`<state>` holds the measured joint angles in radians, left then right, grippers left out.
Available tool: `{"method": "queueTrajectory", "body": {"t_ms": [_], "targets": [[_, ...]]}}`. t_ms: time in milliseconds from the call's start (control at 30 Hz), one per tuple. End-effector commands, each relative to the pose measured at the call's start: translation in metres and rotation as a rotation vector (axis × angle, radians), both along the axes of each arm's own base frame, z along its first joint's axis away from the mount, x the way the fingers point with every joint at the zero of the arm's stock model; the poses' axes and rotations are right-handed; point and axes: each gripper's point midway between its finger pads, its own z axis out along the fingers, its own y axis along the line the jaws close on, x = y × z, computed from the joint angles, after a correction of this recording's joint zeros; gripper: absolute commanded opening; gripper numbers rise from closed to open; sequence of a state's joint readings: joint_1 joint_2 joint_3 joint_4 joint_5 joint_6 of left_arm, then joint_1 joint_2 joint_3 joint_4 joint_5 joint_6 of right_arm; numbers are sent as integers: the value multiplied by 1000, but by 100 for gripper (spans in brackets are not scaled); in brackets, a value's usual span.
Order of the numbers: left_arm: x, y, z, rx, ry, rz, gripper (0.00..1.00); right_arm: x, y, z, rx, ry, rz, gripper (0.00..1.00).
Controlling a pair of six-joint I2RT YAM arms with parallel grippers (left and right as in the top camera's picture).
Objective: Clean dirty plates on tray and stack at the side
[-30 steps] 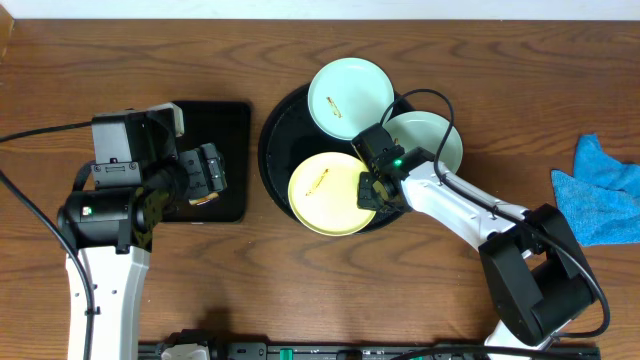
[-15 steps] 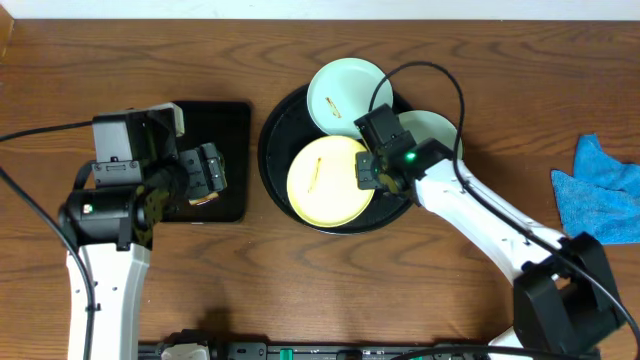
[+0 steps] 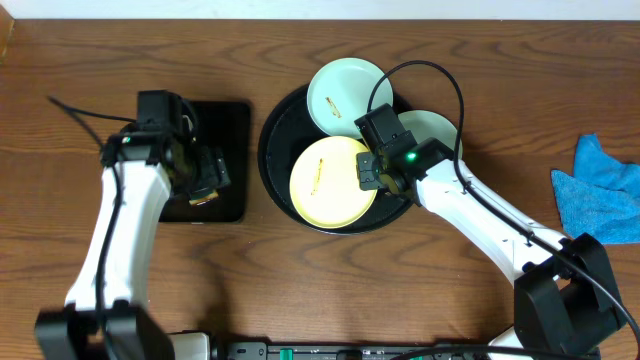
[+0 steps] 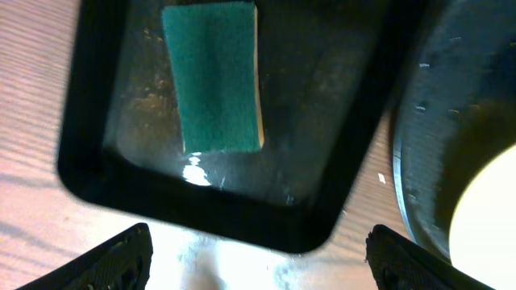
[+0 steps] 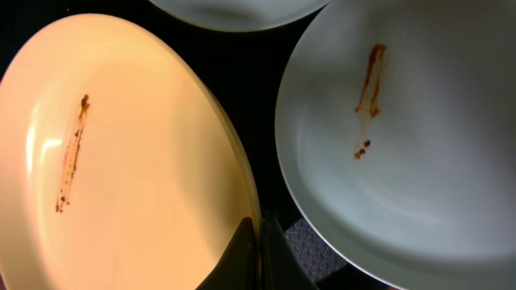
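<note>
The pale yellow plate with a brown smear lies tilted in the round black tray. My right gripper is shut on its right rim; in the right wrist view the fingers pinch the yellow plate's edge. Two pale cyan plates lie at the tray's far side and right side; the one beside the gripper has a brown smear. My left gripper hovers open and empty over the rectangular tray's near edge.
A green sponge lies in the narrower rectangular black tray left of the round tray. A blue cloth lies at the right table edge. The round tray's rim shows in the left wrist view.
My right gripper has closed on the yellow plate's rim and drawn it up and back, tilting it. My left arm has come down over the rectangular tray.
</note>
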<state>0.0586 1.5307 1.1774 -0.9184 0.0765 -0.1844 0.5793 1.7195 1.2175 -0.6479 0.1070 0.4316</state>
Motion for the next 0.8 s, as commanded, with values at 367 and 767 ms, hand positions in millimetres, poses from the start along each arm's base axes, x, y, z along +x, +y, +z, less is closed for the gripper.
{"method": "queueTrajectory", "body": {"t_ms": [367, 767], "targets": [[18, 23, -72, 107, 129, 38, 85, 3, 1, 4, -9, -18, 11, 1], [20, 23, -88, 107, 119, 43, 81, 3, 2, 4, -9, -18, 12, 1]]}}
